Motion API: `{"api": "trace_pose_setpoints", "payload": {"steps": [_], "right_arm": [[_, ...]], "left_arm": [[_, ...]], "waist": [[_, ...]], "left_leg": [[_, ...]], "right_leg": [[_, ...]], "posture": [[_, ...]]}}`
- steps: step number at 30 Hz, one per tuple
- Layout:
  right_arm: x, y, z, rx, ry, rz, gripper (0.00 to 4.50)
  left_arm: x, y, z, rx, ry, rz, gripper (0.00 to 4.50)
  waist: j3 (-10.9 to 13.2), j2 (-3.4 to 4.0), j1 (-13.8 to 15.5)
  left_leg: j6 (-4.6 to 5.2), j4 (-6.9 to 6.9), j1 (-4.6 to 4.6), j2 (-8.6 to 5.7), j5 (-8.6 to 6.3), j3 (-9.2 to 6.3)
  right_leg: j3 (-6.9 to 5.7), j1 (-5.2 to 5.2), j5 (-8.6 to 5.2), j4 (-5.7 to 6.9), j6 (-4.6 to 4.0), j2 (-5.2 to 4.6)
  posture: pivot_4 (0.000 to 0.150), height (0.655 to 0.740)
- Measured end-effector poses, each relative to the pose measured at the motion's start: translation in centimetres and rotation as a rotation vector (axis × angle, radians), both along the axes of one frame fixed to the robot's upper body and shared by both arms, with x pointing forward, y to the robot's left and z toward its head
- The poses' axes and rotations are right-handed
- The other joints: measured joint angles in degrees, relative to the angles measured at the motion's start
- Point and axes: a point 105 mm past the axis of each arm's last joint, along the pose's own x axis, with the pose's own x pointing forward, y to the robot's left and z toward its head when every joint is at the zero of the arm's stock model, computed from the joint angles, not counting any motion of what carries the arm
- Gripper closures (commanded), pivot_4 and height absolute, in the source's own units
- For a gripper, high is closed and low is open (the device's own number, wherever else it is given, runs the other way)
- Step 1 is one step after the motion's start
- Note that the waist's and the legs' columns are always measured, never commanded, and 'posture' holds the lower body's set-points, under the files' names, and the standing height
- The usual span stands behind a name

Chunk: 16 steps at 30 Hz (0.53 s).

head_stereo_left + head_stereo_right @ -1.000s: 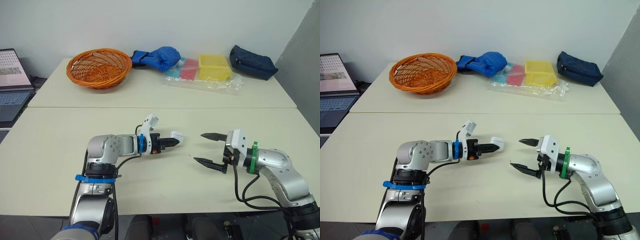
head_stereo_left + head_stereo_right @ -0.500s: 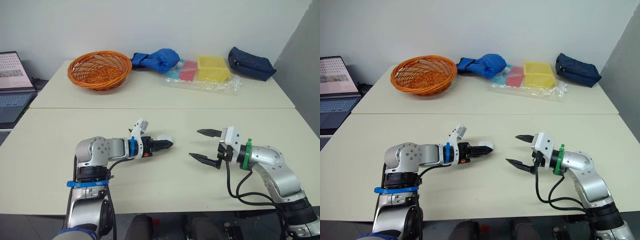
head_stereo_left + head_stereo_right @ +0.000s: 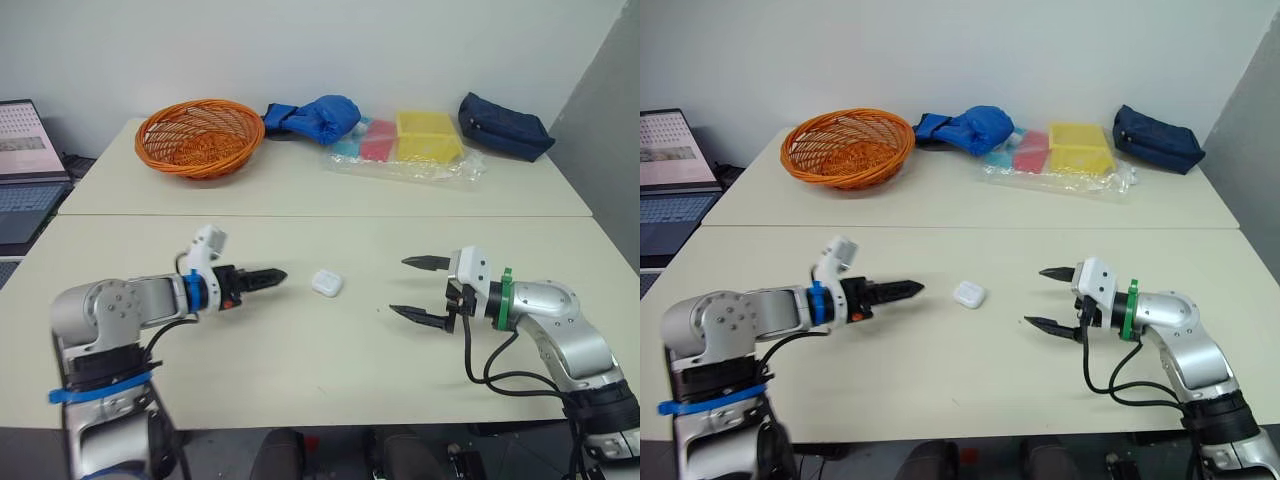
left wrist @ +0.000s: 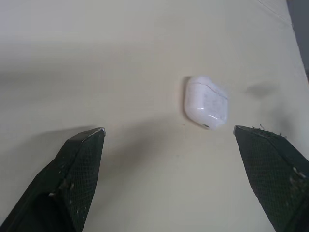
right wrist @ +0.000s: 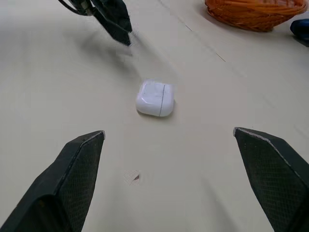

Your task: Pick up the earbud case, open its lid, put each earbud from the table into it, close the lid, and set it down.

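Note:
The white earbud case [image 3: 326,283] lies on the cream table with its lid shut, between my two grippers. My left gripper [image 3: 274,275] is open a short way to the left of the case, pointing at it and not touching it. In the left wrist view the case [image 4: 206,103] sits ahead of the wide-spread fingers [image 4: 77,164]. My right gripper [image 3: 400,286] is open to the right of the case, a little above the table, with nothing between its fingers. The right wrist view has the case [image 5: 155,98] ahead and the left gripper's fingertips [image 5: 116,21] beyond it.
On the far table stand an orange wicker basket [image 3: 200,135], a blue cloth bundle [image 3: 315,115], a clear bag of coloured boxes [image 3: 410,140] and a dark blue pouch [image 3: 505,125]. A laptop [image 3: 20,170] sits off the left edge. A seam [image 3: 320,216] joins the two tables.
My left gripper has opened, let go of the earbud case and drawn back to the left. The case now rests on the table. The right gripper has hardly moved.

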Motion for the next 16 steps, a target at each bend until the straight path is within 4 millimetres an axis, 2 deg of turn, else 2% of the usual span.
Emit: {"api": "trace_pose_setpoints", "payload": {"steps": [1,3,5,8,10,16], "right_arm": [[0.1,-0.2,0.5,0.012,-0.009,-0.004,0.00],[0.3,-1.0,0.9,0.011,-0.010,-0.025,0.00],[0.4,-1.4,1.3,0.021,-0.007,-0.038,0.00],[0.4,-1.5,1.3,0.008,0.002,-0.042,0.00],[0.3,-1.6,1.5,-0.008,0.002,-0.039,0.00],[0.0,-1.4,1.8,-0.006,0.011,-0.027,0.00]], "left_arm": [[0.0,1.2,1.0,0.151,-0.157,-0.032,0.02],[-0.4,2.4,1.6,0.368,-0.325,-0.115,0.02],[-1.0,2.7,0.9,0.580,-0.474,-0.256,0.02],[-0.5,3.1,0.3,0.600,-0.569,-0.256,0.02],[-0.1,3.3,0.3,0.567,-0.595,-0.196,0.02],[-0.3,2.2,1.0,0.533,-0.630,-0.217,0.02]], "waist": [[0.00,0.00,-0.07],[0.00,0.01,0.01],[-0.01,0.02,0.16],[0.00,0.00,0.58],[0.01,-0.02,0.77],[0.03,-0.06,0.70]], "left_leg": [[-0.01,-0.06,0.02,0.00,-0.01,0.05],[-0.02,-0.21,0.07,0.01,-0.01,0.14],[-0.01,-0.35,0.04,0.05,-0.01,0.18],[0.01,-0.29,-0.20,0.03,-0.01,0.17],[0.02,-0.27,-0.23,-0.04,-0.02,0.23],[0.03,-0.26,-0.22,-0.04,-0.03,0.23]], "right_leg": [[0.04,-0.01,-0.09,-0.01,-0.17,-0.09],[0.06,-0.04,-0.29,-0.01,-0.76,-0.52],[0.07,-0.10,-0.34,0.00,-0.94,-0.82],[-0.05,-0.19,-0.34,-0.02,-0.72,-0.87],[-0.12,-0.19,-0.35,-0.02,-0.09,-0.87],[-0.14,-0.20,-0.36,-0.01,0.11,-0.74]], "posture": [[0.150,0.7400],[0.150,0.7400],[0.150,0.7400],[0.150,0.7400],[0.150,0.7400],[0.150,0.7400]]}}
